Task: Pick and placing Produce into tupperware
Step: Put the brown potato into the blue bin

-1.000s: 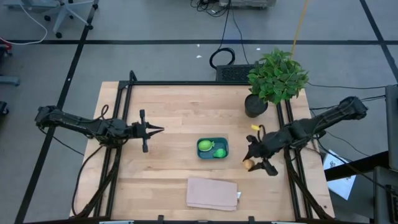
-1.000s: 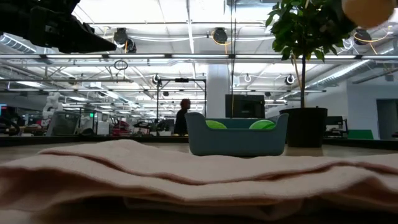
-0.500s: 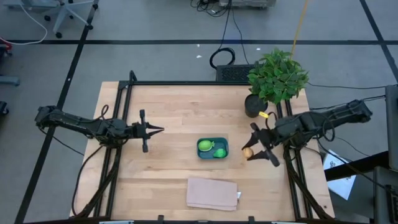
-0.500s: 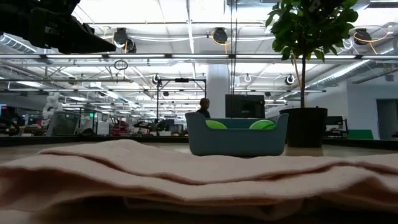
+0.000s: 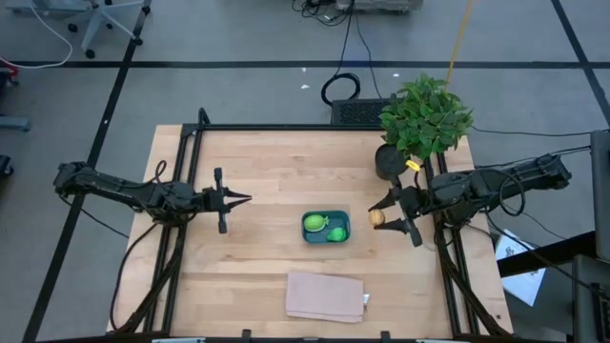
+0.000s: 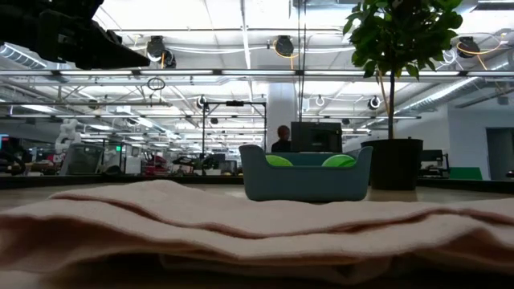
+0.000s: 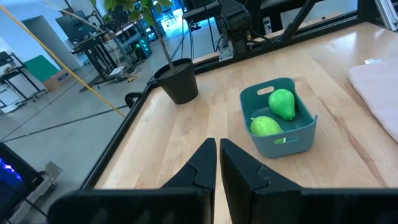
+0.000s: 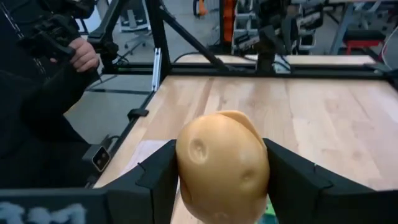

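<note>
Right end effector [image 5: 385,218] gripping orange fruit [image 5: 377,218], seemingly just beside tupperware [image 5: 326,227]

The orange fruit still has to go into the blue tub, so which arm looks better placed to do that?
The right. Its gripper already holds the orange fruit just beside the tub. The left gripper is shut, empty and farther away.

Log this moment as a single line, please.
right end effector: holds orange fruit beside tupperware | tupperware: two green fruits | left end effector: shut, idle
</note>
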Controlling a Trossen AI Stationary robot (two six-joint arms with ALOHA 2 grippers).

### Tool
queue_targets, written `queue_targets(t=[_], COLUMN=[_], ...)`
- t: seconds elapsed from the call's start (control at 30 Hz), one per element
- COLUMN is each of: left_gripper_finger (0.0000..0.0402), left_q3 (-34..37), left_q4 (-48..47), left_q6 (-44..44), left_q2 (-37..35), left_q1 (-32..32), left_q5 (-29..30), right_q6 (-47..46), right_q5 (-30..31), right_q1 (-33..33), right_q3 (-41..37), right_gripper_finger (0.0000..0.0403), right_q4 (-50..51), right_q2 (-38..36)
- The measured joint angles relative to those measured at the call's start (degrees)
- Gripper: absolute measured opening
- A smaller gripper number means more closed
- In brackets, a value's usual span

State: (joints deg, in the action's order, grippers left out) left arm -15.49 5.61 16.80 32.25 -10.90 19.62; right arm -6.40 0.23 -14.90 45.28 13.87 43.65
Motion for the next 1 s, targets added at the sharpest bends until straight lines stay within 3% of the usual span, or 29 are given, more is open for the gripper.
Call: queue_targets(t=[0.4, 0.73, 1.0], left_gripper_finger=[0.0026, 0.0026, 0.0026], left_q3=[0.0, 0.0, 0.0], left_q4=[0.1, 0.1, 0.1], left_q6=[0.0, -0.1, -0.1], left_q2=[0.0, 0.0, 0.0], left_q1=[0.0, 0.0, 0.0], left_q5=[0.0, 0.0, 0.0], right_q6=[1.4, 3.8, 11.4], right_q5=[-0.9, -18.9, -24.8], right_q1=[5.0, 14.4, 16.9], right_q3=[0.0, 2.7, 10.3], right_gripper_finger=[0.0190, 0.0190, 0.0191], right_q4=[-5.6, -6.7, -1.1], right_q2=[8.8, 19.7, 30.5])
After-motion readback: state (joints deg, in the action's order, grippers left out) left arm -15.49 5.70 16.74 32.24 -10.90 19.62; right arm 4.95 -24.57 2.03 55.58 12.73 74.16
